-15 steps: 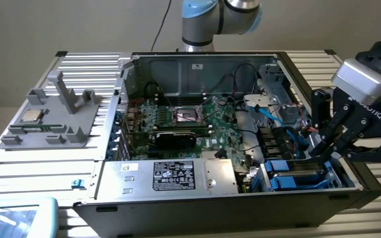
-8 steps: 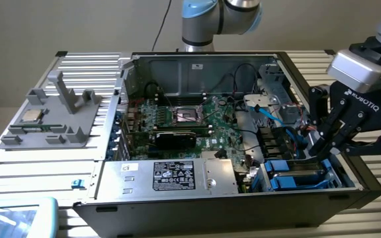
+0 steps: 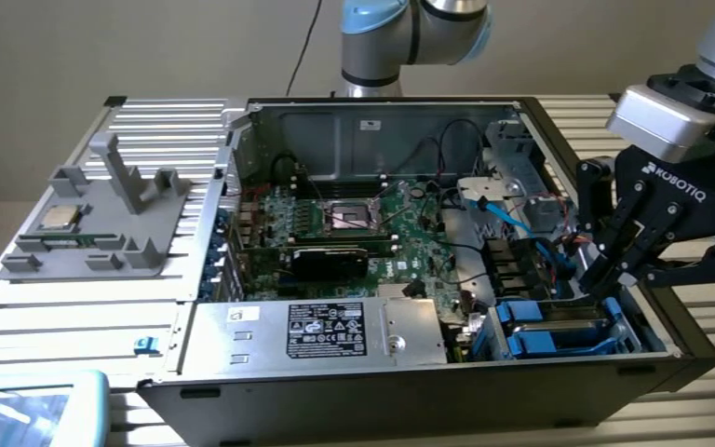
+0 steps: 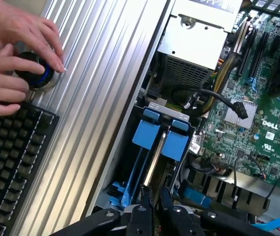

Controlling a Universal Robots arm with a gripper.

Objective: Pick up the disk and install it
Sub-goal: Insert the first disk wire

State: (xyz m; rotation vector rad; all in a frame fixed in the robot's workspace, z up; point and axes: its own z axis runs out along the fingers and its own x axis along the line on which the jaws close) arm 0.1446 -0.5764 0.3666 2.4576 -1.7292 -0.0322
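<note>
Two blue carriers [image 4: 145,132] sat tight between the bay walls [image 4: 122,152], one disk [image 4: 152,167] edge-up; one gripper [image 4: 155,200] hung close above, jaws closed.

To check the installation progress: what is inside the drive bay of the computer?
Two blue carrier frames stand side by side, a metal edge, probably the disk, between them. Their deeper parts are covered.
</note>
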